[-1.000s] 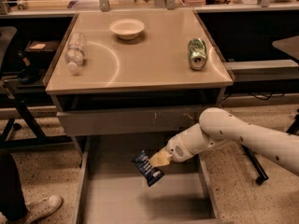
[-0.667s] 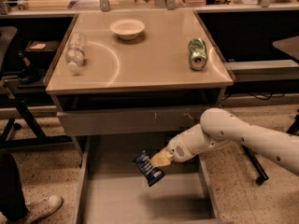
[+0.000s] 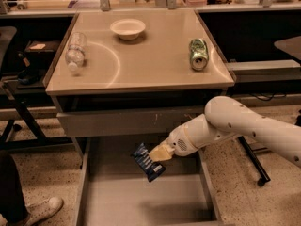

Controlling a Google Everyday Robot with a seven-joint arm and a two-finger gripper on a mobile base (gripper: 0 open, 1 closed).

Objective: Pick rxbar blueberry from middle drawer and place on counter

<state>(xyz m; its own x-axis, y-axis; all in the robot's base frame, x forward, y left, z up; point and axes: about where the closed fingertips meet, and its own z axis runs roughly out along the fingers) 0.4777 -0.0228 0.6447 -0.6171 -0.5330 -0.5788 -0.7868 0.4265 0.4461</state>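
Step in hand: lift-out. The bar [image 3: 147, 163] is pinched at the middle of its upper right long side by the gripper [image 3: 157, 153], fingers clenched on the wrapper; the bar hangs tilted, lower end down-right, and appears clear of the floor of the open drawer [image 3: 141, 197]. The gripper is held over the drawer's rear half, just below the closed drawer front [image 3: 117, 123] and in front of the counter's edge. The pick is judged done, the placing not yet started. Next move: the bar has to be lifted up in front of the counter edge, raised above it, then carried in and set down. Bare surface is seen mid-counter between the bottle [image 3: 75, 52], the bowl [image 3: 127, 28] and the can [image 3: 198, 53], so a drop there should be safe. A risk is noted: the grip is on the middle of one long side only, so swing or slip is possible, and the counter lip could be clipped if the move in is made too early. Versus a second ago: bar and gripper are found slightly higher, tilt is about the same, and nothing on the counter has been moved.
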